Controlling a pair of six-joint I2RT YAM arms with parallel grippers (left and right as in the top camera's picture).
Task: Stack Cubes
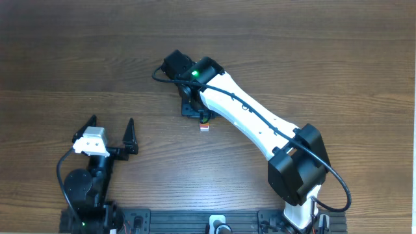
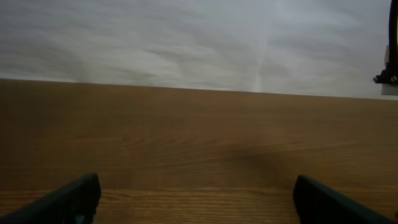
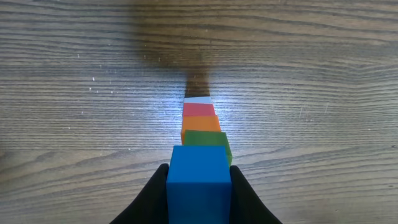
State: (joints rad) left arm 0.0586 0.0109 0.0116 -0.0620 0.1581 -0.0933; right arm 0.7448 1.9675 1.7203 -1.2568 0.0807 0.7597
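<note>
The right pincer [image 3: 199, 190] is clamped on the blue cube [image 3: 199, 174]. Right under it stands a tower: green cube [image 3: 208, 138], orange cube [image 3: 201, 123], red cube [image 3: 199, 109] and a pale cube [image 3: 198, 99] at the bottom. The wood tabletop [image 3: 74, 74] spreads wide on every side of this pincer. The left pincer [image 1: 112, 122] is well apart from it, fingers wide apart.

five-cube stack [image 3: 200, 127] — blue cube [image 3: 198, 183] topmost
</note>
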